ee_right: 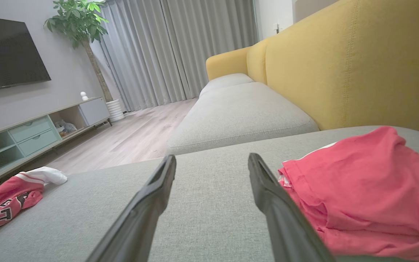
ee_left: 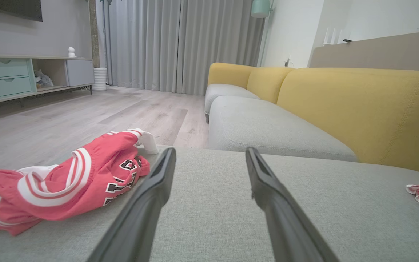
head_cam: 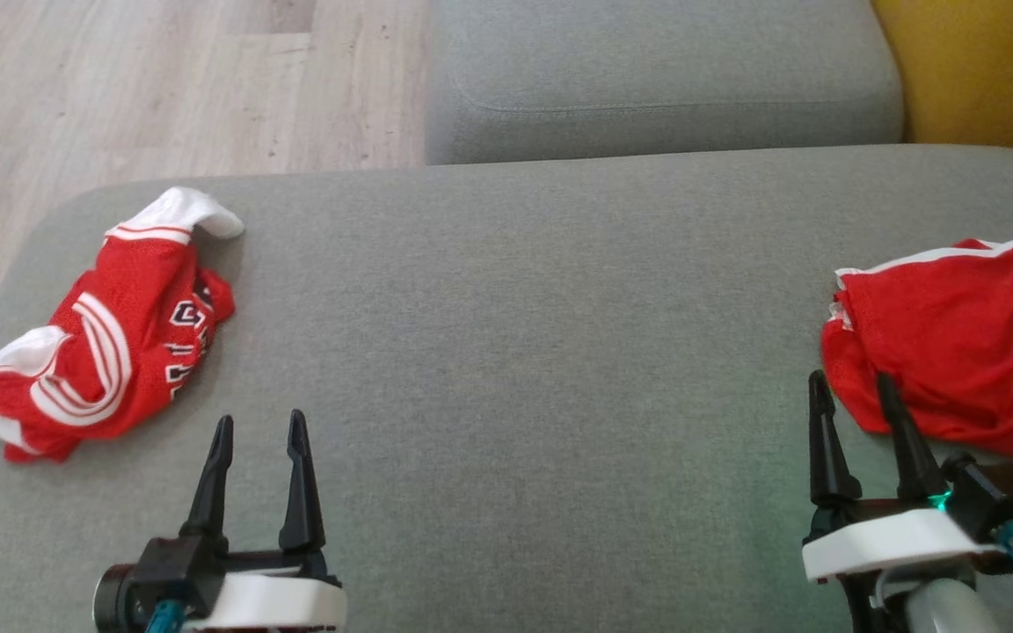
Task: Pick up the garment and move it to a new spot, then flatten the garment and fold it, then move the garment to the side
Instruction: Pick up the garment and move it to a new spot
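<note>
1. Left claw (head_cam: pixel 260 418): jaws wide apart, empty, low over the grey sofa seat (head_cam: pixel 515 352)
2. Right claw (head_cam: pixel 851 378): equally wide, empty; its outer finger stands at the near-left edge of the plain red garment (head_cam: pixel 946 343), contact not determinable
3. Lettered red jersey (head_cam: pixel 106 343): crumpled, ahead-left of the left claw, near but apart, long axis near-left to far-right
4. Judgement: both arms serve the lettered jersey

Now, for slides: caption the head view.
Grey cushion: red jersey by open left gripper, plain red garment by open right gripper.

On cushion (head_cam: pixel 515 352): jersey (head_cam: pixel 102 352) at left; second garment (head_cam: pixel 955 343) at right; floor (head_cam: pixel 163 88) beyond
</note>
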`<state>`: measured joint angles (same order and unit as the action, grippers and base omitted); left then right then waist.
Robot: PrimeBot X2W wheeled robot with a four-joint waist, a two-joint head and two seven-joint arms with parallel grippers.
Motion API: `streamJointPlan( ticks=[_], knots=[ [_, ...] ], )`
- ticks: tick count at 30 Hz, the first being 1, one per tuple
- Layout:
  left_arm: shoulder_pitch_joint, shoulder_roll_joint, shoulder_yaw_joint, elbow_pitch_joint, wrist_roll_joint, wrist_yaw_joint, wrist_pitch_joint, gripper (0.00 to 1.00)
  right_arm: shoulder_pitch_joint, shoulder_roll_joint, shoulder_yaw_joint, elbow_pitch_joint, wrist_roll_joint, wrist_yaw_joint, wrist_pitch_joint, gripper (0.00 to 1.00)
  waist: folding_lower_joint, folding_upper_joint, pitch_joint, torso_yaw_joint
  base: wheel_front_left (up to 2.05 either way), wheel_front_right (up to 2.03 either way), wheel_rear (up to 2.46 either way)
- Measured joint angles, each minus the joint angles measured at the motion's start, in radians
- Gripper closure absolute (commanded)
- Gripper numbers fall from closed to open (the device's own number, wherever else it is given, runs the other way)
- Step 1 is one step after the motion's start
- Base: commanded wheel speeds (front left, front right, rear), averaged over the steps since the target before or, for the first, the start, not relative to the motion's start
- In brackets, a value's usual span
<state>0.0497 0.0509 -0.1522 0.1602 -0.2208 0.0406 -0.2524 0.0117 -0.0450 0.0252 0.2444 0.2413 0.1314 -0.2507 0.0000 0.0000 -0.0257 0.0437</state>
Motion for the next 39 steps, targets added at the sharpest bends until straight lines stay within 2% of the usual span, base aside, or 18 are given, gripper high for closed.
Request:
streamJointPlan(
  ticks=[8,19,26,31,37,39],
  knots=[
    [-0.001,0.000,0.007,0.001,0.001,0.001,0.000,0.00,0.009,0.000,0.058,-0.005,0.018,0.000,0.000,0.00,0.0000,0.0000,-0.006,0.063,0.00,0.00,0.00],
    [0.002,0.000,0.063,0.015,0.035,-0.006,0.000,0.00,0.039,0.000,0.169,0.007,0.052,0.000,0.000,0.00,0.0000,0.0000,-0.024,0.258,0.00,0.00,0.00],
    [0.022,0.000,0.085,0.015,0.046,-0.014,0.000,0.00,0.038,0.000,0.220,0.015,0.077,0.000,0.000,0.00,0.0000,0.0000,-0.036,0.343,0.00,0.00,0.00],
    [0.027,0.001,0.098,0.016,0.046,-0.016,0.000,0.00,0.038,0.000,0.232,0.018,0.086,0.000,0.000,0.00,-0.0001,0.0000,-0.037,0.360,0.00,0.00,0.00],
    [0.011,0.009,0.137,0.014,0.045,-0.022,0.000,0.00,0.029,0.000,0.230,0.018,0.082,0.000,0.000,0.00,-0.0001,0.0000,-0.003,0.339,0.00,0.00,0.00],
    [-0.023,0.026,0.137,0.016,0.045,-0.037,0.000,0.00,0.010,0.000,0.221,0.015,0.074,0.000,0.000,0.00,0.0000,0.0000,0.019,0.328,0.00,0.00,0.00]
  ],
)
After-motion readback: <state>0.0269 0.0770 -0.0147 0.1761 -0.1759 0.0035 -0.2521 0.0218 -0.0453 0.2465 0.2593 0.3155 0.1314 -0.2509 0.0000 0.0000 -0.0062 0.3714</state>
